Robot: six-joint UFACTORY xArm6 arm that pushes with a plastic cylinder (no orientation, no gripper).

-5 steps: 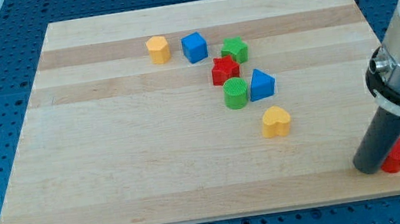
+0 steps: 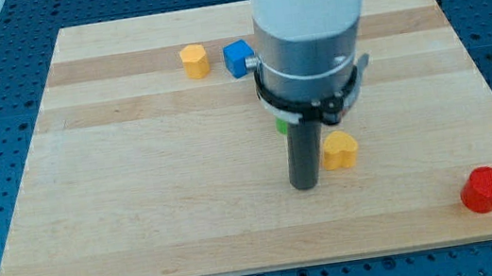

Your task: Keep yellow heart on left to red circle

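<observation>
Yellow heart (image 2: 339, 150) sits near mid-bench, a bit toward the view's bottom. Landmark = the red circle. My tip (image 2: 305, 185) is down on the bench (image 2: 140, 200) just beside the heart, on the view's left and slightly lower; whether it touches can't be told. No pincer on this rig, only the dark rod, holding nothing. Red circle (image 2: 484, 189) lies well apart from the heart, toward the view's right and bottom, near the bench corner. Sliver of a green block (image 2: 281, 126) shows above-left of the heart, mostly hidden by arm. Blue cube (image 2: 238, 58) and yellow block (image 2: 195, 61) farther up-left, near each other.
</observation>
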